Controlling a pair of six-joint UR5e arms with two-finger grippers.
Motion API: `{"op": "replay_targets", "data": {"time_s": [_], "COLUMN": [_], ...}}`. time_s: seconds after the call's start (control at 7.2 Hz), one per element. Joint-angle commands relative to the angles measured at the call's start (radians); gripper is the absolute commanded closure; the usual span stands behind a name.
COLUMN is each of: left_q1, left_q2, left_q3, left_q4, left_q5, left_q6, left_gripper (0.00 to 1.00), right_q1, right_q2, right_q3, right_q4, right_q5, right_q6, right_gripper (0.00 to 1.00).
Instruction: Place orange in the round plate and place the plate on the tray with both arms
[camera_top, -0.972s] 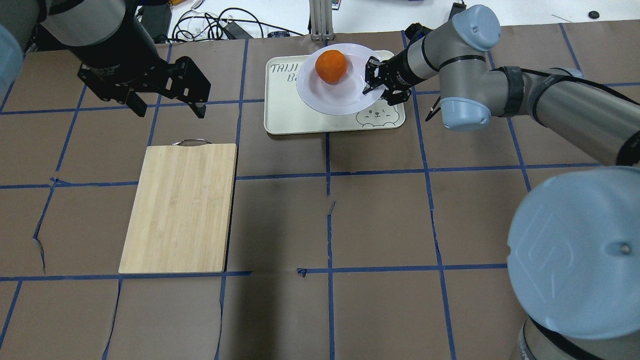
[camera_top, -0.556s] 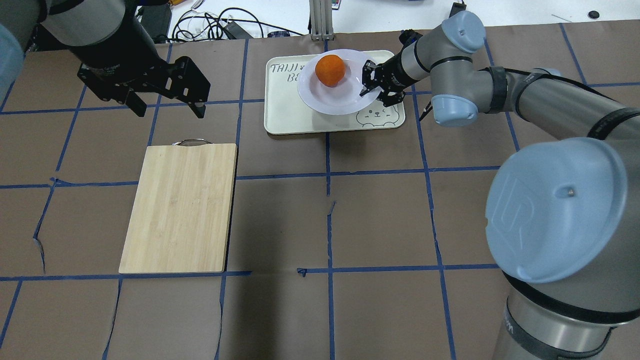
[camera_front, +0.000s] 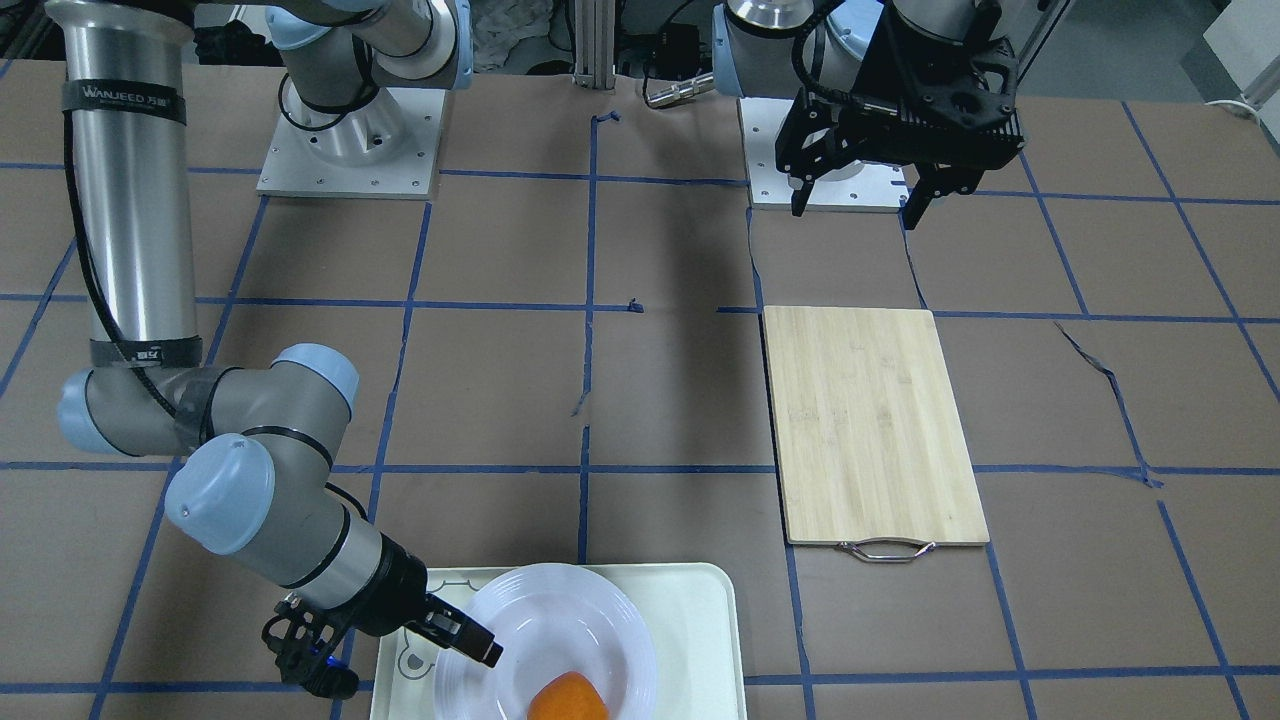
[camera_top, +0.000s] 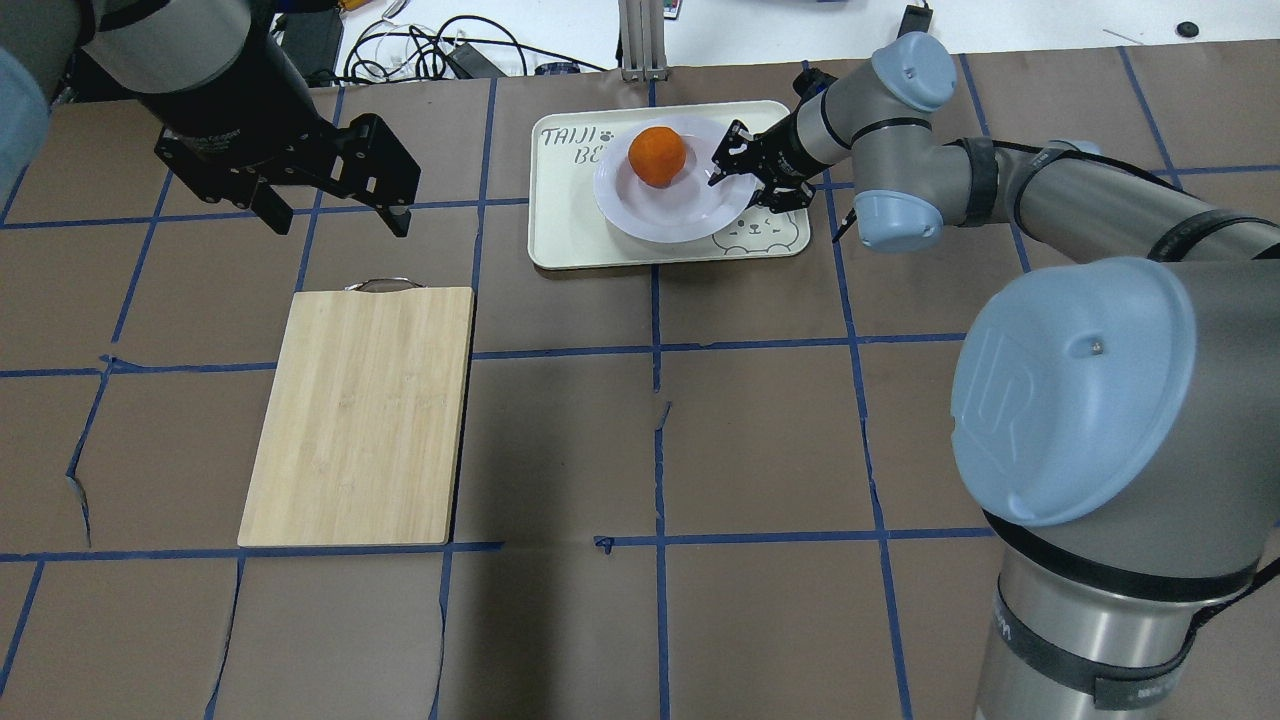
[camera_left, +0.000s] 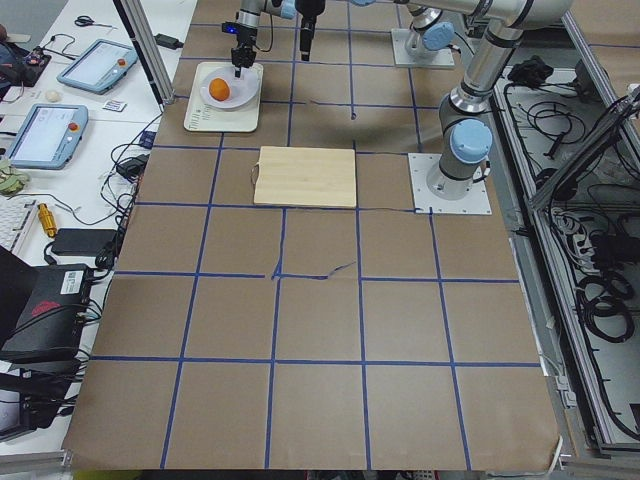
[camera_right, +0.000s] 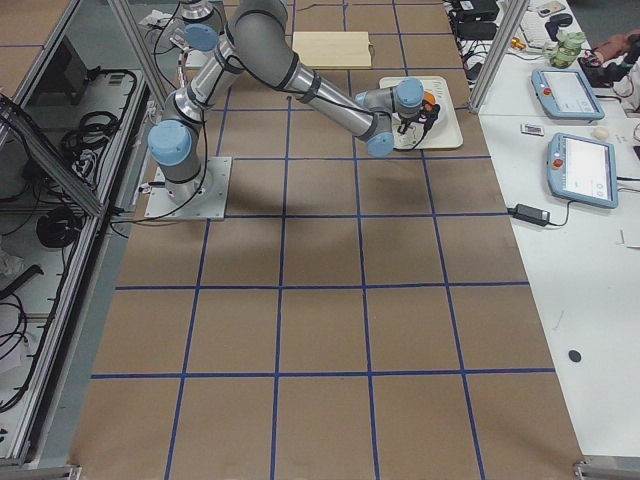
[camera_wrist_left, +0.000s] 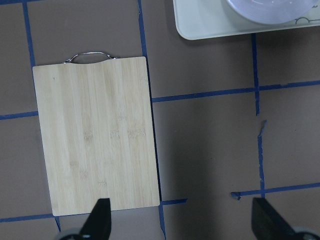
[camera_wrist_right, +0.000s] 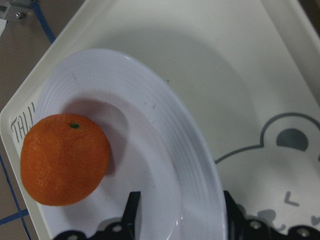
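Observation:
The orange lies in the sunken centre of the white round plate, off toward one side. The plate sits over the cream tray, near the bear-face corner. My right gripper reaches in from the right and is opening around the plate's rim. In the right wrist view the rim runs between the two fingers, with the orange at the left. My left gripper hangs open and holds nothing, high over the table's far left, above the bamboo board's handle end.
A bamboo cutting board with a metal handle lies left of centre. Cables and devices sit beyond the table's far edge. The right arm's elbow and forearm fill the near right of the overhead view.
The right gripper has carried the plate with the orange a little left and down over the tray; the plate looks smaller and lower. The left arm has not moved.

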Motion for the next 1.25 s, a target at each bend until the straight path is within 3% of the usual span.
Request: {"op": "replay_targets", "data": {"time_s": [0.0, 0.14, 0.28, 0.69, 0.83, 1.11], "left_q1": [-0.002, 0.0, -0.005, -0.015, -0.009, -0.011], "left_q2": [-0.002, 0.0, 0.0, 0.006, 0.002, 0.014], "left_q3": [0.0, 0.0, 0.0, 0.003, 0.009, 0.023], "left_q4": [0.003, 0.002, 0.002, 0.002, 0.0, 0.0], "left_q5": [0.0, 0.0, 0.0, -0.003, -0.002, -0.005], "left_q6": [0.001, -0.001, 0.004, 0.001, 0.002, 0.002], "left_gripper": [0.0, 0.0, 0.0, 0.0, 0.0, 0.0], "right_q1": [-0.005, -0.011, -0.034, -0.065, -0.054, -0.025], "right_q2": [-0.017, -0.05, -0.125, -0.422, -0.521, -0.63], "right_q3": [-0.15, -0.193, -0.216, -0.181, -0.148, -0.066], "right_q4": [0.198, 0.325, 0.521, 0.875, 0.952, 0.956], "right_q5": [-0.097, -0.192, -0.223, -0.421, -0.447, -0.505], "right_q6": [-0.103, -0.186, -0.29, -0.475, -0.512, -0.573], "right_gripper": [0.0, 0.0, 0.0, 0.0, 0.0, 0.0]}}
